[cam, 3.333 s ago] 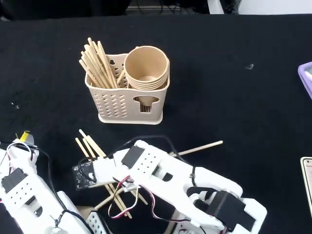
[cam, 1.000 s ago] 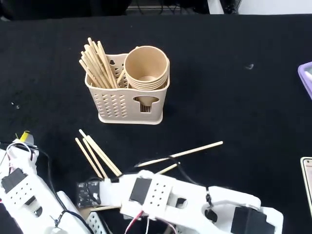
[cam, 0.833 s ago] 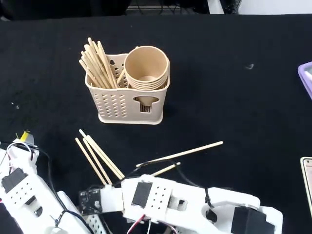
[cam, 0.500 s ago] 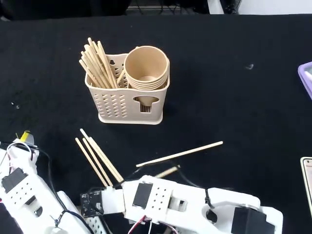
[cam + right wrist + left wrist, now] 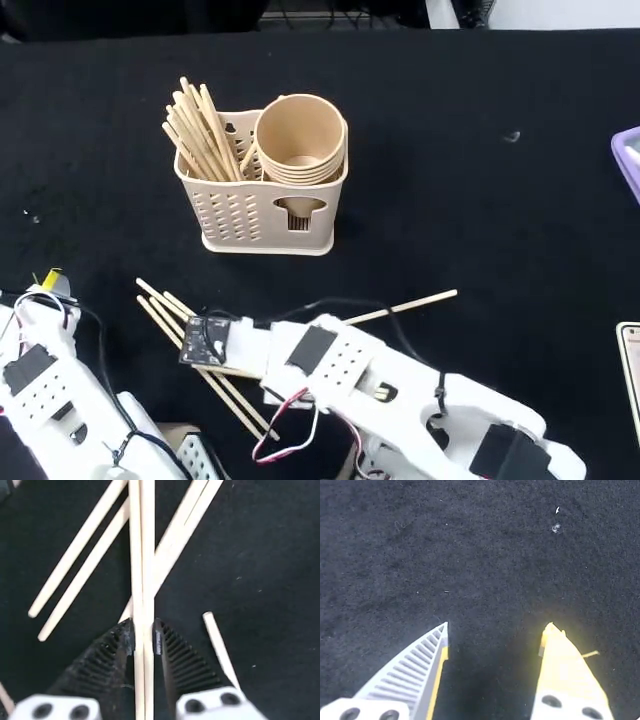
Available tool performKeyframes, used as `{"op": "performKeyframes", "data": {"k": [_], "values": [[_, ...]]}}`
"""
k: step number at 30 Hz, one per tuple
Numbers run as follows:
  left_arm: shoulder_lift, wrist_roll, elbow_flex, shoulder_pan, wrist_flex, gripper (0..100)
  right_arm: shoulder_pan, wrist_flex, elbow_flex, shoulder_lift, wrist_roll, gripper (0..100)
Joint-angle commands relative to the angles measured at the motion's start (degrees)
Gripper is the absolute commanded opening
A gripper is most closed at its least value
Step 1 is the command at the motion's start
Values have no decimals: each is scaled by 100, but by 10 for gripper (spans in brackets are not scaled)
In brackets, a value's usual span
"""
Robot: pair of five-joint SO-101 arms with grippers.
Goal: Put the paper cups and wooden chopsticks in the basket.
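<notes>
Right claw (image 5: pixel 143 625), seemingly tight on chopsticks (image 5: pixel 141 540)

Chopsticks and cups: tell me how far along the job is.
Done: the paper cups and a bundle of chopsticks stand in the basket. In hand: the right hand is shut on two chopsticks. Left: the other loose chopsticks on the table. The left hand is open, holding nothing.

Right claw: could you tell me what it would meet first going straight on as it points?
Probably the loose chopsticks crossing its gripped pair, just ahead of the right claw; depth is unclear.
</notes>
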Motion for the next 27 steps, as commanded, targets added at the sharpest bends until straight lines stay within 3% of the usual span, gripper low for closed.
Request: {"op": "performKeyframes", "data": {"k": [1,6,10,12,17,27], "values": [[-79,0,-198,48,-18,292,123,255,-655,-189,53,11],[-79,0,-198,48,-18,292,105,1240,-1499,-585,9,11],[-79,0,-198,48,-18,292,97,1257,-1279,-910,0,12],[-79,0,-198,48,-18,292,18,1116,-927,-910,0,41],[-79,0,-198,48,-26,292,9,246,40,-910,44,237],[-79,0,-198,48,-26,292,0,-299,154,-910,281,205]]}}
